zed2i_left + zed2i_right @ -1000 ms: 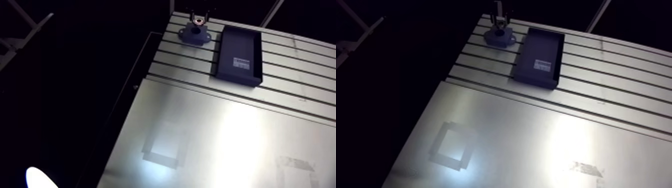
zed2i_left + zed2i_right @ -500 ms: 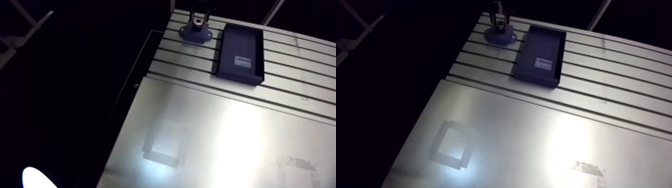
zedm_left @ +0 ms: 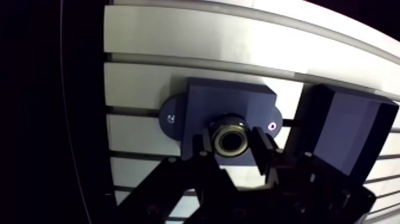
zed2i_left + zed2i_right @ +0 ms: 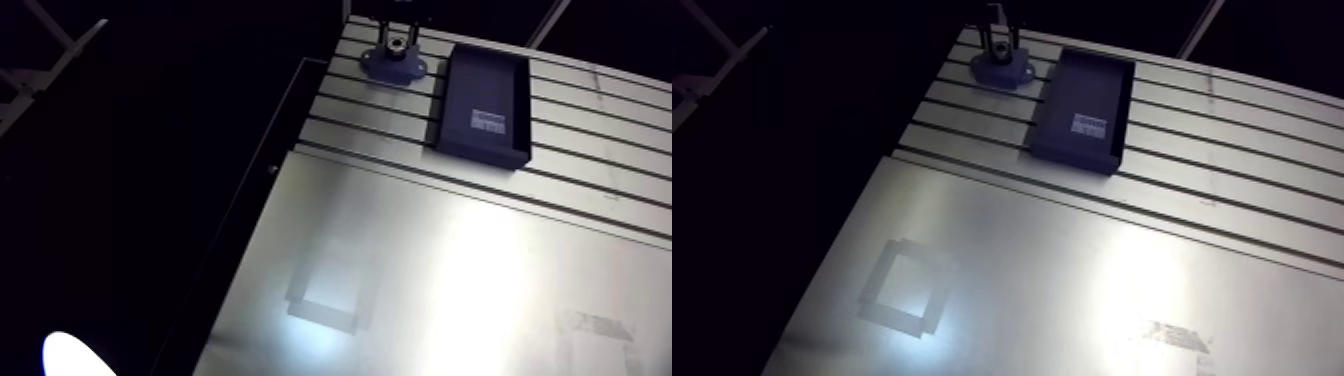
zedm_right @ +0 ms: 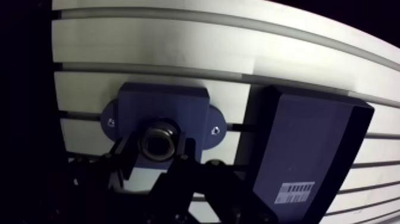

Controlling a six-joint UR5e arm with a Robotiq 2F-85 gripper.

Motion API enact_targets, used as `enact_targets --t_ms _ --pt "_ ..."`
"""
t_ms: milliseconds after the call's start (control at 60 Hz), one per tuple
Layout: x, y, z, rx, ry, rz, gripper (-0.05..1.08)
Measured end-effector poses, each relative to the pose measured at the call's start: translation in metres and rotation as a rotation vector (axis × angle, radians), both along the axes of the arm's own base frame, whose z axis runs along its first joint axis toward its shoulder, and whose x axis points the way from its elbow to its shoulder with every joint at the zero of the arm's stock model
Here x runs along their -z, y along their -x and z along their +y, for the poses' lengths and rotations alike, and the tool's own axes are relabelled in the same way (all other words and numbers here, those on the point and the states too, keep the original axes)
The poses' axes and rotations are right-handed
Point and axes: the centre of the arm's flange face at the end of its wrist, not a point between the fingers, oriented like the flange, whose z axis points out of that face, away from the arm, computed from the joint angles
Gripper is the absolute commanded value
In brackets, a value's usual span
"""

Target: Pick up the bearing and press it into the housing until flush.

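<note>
The dark blue housing (image 3: 229, 110), a block with two mounting ears, sits on the slotted table near its far left corner. The metal ring bearing (image 3: 230, 136) rests at the housing's top, pressed between my two fingers (image 3: 205, 143). My gripper (image 3: 231, 138) is shut on the bearing, right over the housing. In the arm view the gripper (image 4: 398, 38) comes down onto the housing (image 4: 392, 65) at the table's far edge. How deep the bearing sits in the bore is hidden by the fingers.
A dark blue open tray (image 4: 480, 105) with a white label lies just right of the housing. A smooth metal sheet (image 4: 420, 290) covers the near part of the table, with taped squares (image 4: 904, 290) on it. The table's left edge (image 4: 290, 130) drops into darkness.
The gripper with the bearing has come down onto the housing top. The arm view has shifted slightly with the arm.
</note>
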Motion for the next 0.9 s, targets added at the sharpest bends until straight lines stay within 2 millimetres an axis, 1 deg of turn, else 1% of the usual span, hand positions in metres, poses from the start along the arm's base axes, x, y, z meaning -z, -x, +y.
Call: enact_targets --t_ms 900 --pt "0.0076 -0.0004 -0.0004 -0.001 -0.006 -0.010 0.76"
